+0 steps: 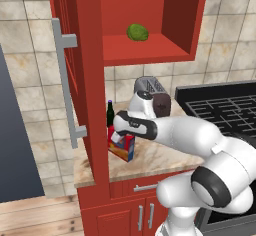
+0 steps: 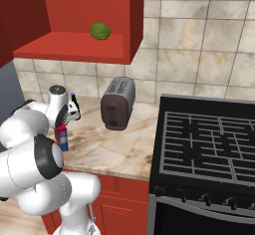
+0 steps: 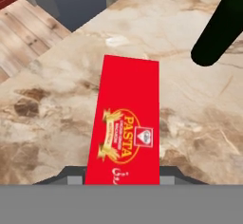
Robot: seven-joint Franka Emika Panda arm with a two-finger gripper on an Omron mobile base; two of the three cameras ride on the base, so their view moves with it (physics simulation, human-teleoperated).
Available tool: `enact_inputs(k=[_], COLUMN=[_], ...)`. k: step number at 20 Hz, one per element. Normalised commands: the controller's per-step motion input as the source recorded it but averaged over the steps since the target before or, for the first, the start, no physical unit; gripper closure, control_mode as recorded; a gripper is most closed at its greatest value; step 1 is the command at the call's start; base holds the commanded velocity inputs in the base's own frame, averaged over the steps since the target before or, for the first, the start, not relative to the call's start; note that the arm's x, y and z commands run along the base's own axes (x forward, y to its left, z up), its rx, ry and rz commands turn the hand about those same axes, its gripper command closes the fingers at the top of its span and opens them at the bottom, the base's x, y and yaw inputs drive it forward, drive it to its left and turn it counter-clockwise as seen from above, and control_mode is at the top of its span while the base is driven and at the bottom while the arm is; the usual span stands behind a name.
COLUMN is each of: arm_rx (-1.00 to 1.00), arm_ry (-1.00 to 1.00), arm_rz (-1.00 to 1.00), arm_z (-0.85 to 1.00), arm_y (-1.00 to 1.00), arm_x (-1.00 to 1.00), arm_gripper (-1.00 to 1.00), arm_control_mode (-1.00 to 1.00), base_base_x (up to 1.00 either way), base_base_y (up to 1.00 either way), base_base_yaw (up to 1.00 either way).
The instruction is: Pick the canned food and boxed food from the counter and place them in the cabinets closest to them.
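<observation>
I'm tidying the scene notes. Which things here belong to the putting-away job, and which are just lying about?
Job: pasta box, gripper shut on it, counter, open cabinet.
Lying about: toaster, dark bottle, green lump, stove.

1. A silver toaster (image 2: 118, 102) with a dark brown end face stands at the back against the tiled wall (image 2: 199, 45).
2. A black gas stove (image 2: 214, 144) with grates sits at the toaster's 3 o'clock.
3. A dark green bottle (image 1: 110, 114) with a purple cap stands at the toaster's 9 o'clock.
4. A bumpy green avocado (image 1: 137, 32) lies at the toaster's 12 o'clock, well above it.
5. A wooden plank floor (image 3: 28, 33) lies below.
</observation>
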Motion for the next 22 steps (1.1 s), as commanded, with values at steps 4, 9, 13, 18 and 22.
enact_inputs(k=[4,9,13,18,22], arm_rx=[0.0,0.0,-0.02,-0.03,-0.01], arm_ry=[-0.05,-0.01,0.0,0.0,0.0], arm_rz=[-0.01,-0.03,-0.04,-0.06,-0.08], arm_z=[0.57,0.65,0.68,0.63,0.6], arm_y=[0.0,0.0,-0.01,-0.09,-0.17], arm_x=[0.0,-0.05,-0.17,-0.38,-0.58], arm_gripper=[1.0,1.0,1.0,1.0,1.0], arm_control_mode=[-1.0,-1.0,-1.0,-1.0,-1.0], base_base_x=[0.0,0.0,0.0,0.0,0.0], base_base_y=[0.0,0.0,0.0,0.0,0.0], base_base_yaw=[0.0,0.0,0.0,0.0,0.0])
